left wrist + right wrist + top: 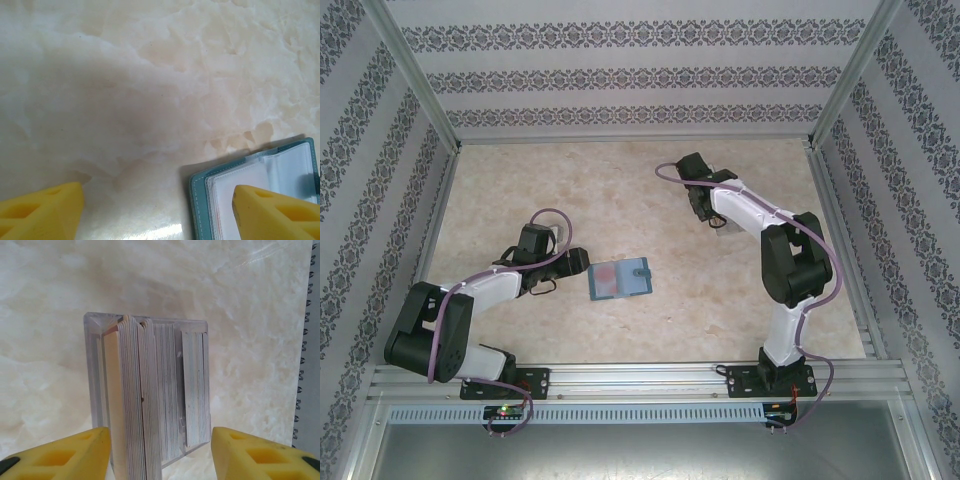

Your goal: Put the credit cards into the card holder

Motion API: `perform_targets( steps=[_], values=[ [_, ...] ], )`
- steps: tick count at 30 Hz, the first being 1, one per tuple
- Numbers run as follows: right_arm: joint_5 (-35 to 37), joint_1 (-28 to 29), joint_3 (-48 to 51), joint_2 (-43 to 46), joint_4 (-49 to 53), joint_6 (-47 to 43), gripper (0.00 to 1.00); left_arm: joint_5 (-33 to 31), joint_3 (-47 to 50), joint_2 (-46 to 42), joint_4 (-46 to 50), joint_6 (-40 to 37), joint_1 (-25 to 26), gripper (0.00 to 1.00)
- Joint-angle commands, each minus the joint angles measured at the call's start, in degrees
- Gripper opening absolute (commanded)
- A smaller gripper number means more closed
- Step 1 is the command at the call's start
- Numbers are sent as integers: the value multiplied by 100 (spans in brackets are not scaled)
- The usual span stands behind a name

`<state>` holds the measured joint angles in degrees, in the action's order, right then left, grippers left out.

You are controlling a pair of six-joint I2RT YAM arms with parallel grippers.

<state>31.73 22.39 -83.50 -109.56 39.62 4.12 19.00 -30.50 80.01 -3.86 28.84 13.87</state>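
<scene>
The card holder (620, 280) lies open and flat on the desk (620, 180), with a reddish card (605, 281) showing in its left leaf. Just left of it, the left tool (155, 200) hangs wide open and empty, one finger over that leaf, probably to steady it. Well beyond the holder to its right, the right tool (160, 440) straddles the clear stand (95, 365) of upright credit cards (132, 400), partly open and gripping nothing.

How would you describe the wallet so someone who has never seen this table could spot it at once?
Look at the pale marbled table, between the two arms, beside the left arm's yellow fingers. There a teal wallet lies open and flat, with a reddish patch on one half. The plastic stand by the right arm is see-through and packed with pale cards instead.
</scene>
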Motion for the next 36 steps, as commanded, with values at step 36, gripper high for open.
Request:
perform_targets(
  steps=[36],
  values=[
    [-5847,-1439,688,633,-1029,988,46,164,-2,183,-102,-78,7,78]
  ],
)
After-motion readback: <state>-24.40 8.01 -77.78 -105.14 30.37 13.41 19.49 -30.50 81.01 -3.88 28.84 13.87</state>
